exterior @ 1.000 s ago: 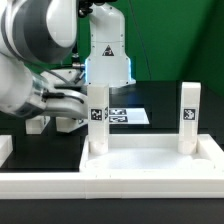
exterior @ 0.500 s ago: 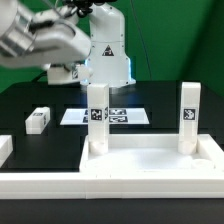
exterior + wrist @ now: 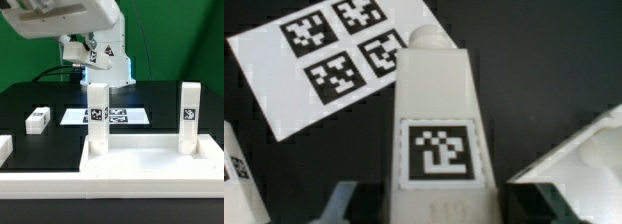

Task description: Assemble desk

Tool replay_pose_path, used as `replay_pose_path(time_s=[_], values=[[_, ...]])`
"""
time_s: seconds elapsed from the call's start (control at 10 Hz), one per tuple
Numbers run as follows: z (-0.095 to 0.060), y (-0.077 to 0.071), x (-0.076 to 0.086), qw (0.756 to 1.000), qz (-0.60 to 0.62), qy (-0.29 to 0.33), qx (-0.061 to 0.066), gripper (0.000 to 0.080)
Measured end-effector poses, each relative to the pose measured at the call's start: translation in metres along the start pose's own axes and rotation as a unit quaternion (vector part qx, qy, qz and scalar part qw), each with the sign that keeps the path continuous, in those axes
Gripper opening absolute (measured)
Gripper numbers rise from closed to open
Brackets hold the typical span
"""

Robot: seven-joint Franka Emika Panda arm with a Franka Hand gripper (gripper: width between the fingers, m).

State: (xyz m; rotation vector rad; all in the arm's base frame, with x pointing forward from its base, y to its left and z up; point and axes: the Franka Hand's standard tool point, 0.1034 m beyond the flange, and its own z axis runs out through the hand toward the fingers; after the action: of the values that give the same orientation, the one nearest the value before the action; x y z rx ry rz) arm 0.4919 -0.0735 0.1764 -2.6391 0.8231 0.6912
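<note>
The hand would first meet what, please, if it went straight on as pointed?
Probably the black tabletop; the white leg, centred right ahead of the hand, is already held.

Desk panel [image 3: 150, 172]: white, raised rim, flat on tabletop. Left corner leg [image 3: 97, 122] and right corner leg [image 3: 189, 116] stand upright in its far sockets, tags showing. Loose leg [image 3: 38, 120] lies well apart. Held leg [image 3: 438, 130], peg-tipped, appears clamped in gripper [image 3: 429, 203].
</note>
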Motion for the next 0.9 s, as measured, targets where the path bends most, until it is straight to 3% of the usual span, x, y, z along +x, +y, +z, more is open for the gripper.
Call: replay_pose_path(time_s=[0.1, 0.2, 0.3, 0.4, 0.6, 0.8, 0.9], values=[[0.019, -0.022, -0.003, 0.998, 0.031, 0.049, -0.02, 0.0289], [0.03, -0.054, -0.016, 0.998, 0.029, 0.057, -0.029, 0.0289], [0.023, -0.071, -0.013, 0.996, 0.017, 0.083, -0.042, 0.0289], [0.012, -0.083, -0.005, 0.993, 0.005, 0.113, -0.043, 0.0289], [0.019, -0.087, -0.007, 0.985, -0.004, 0.171, -0.025, 0.0289], [0.001, -0.092, 0.009, 0.971, -0.049, 0.232, -0.032, 0.0289], [-0.011, -0.11, 0.019, 0.955, -0.057, 0.288, -0.033, 0.0289]])
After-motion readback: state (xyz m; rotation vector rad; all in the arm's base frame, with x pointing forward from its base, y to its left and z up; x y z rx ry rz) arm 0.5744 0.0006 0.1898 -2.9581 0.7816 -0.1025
